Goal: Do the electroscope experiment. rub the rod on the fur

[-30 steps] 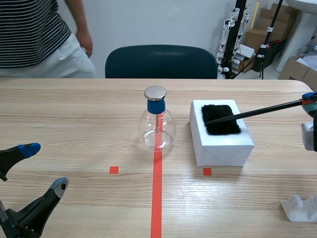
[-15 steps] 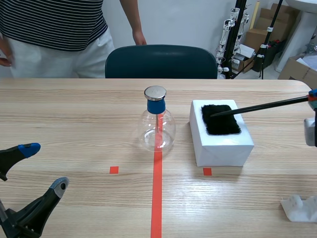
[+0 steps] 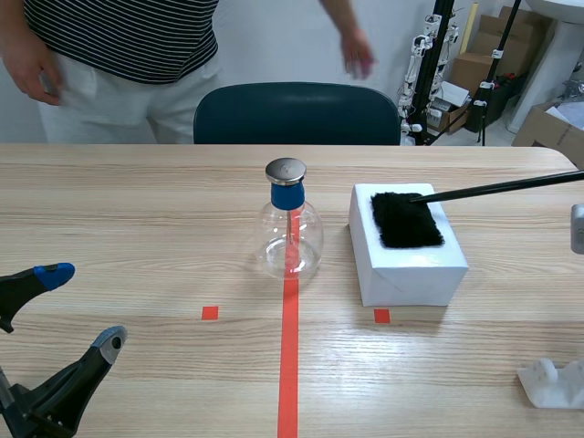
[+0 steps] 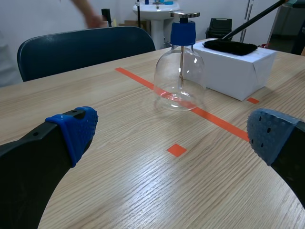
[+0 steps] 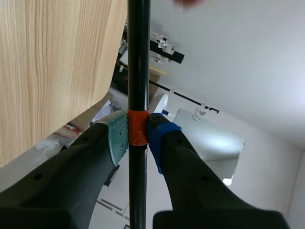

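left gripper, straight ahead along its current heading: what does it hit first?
Most likely the glass flask, ahead of the open left gripper and slightly off its centre line. The white box stands beyond it. Depth is unclear.

Smooth black rod [image 5: 138, 71], shaggy fur [image 3: 406, 219]

No legible text, label, brand, number or sign on anything in view.
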Robot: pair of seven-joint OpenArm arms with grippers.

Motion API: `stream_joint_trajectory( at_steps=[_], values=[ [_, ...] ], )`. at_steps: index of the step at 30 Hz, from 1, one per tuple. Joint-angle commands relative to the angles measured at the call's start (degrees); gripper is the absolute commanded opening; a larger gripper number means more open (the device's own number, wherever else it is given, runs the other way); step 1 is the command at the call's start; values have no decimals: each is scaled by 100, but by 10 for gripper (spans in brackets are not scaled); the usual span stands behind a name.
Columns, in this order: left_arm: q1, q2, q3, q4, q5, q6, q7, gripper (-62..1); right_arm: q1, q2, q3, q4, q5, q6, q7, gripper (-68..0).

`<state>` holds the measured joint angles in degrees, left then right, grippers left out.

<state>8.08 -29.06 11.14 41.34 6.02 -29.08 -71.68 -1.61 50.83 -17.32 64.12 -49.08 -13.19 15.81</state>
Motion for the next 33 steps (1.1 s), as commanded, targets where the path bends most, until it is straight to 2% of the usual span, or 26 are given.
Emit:
stream_joint_trajectory(
  at_steps=[1,5,9,13,17,20,23,27,31,33],
  values=[
    [0,-66,-22,28,-44,-2,-96,14,90,186,66,70,155,-87,61,-676],
    [0,-66,-22,28,-44,-2,-96,14,-35,254,74,179,474,-201,81,-675],
    [0,-66,-22,28,-44,-2,-96,14,-415,463,238,577,1095,-684,81,-675],
    [0,-66,-22,28,-44,-2,-96,14,-1023,605,664,1204,1622,-1228,76,-675],
    [0,-66,-22,28,-44,-2,-96,14,-1832,595,1285,1926,1908,-1821,55,-675],
    [0,-66,-22,28,-44,-2,-96,14,-2450,529,1722,2498,2022,-2022,-13,-675],
    [0,-66,-22,28,-44,-2,-96,14,-3032,203,2258,3034,1945,-2074,-2,-675],
    [0,-66,-22,28,-44,-2,-96,14,-3683,-544,2927,3689,1495,-2070,179,-676],
    [0,-66,-22,28,-44,-2,-96,14,-4179,-1373,3259,4201,962,-2070,586,-675],
    [0,-66,-22,28,-44,-2,-96,14,-4422,-1676,3281,4441,743,-2072,625,-675]
  ],
)
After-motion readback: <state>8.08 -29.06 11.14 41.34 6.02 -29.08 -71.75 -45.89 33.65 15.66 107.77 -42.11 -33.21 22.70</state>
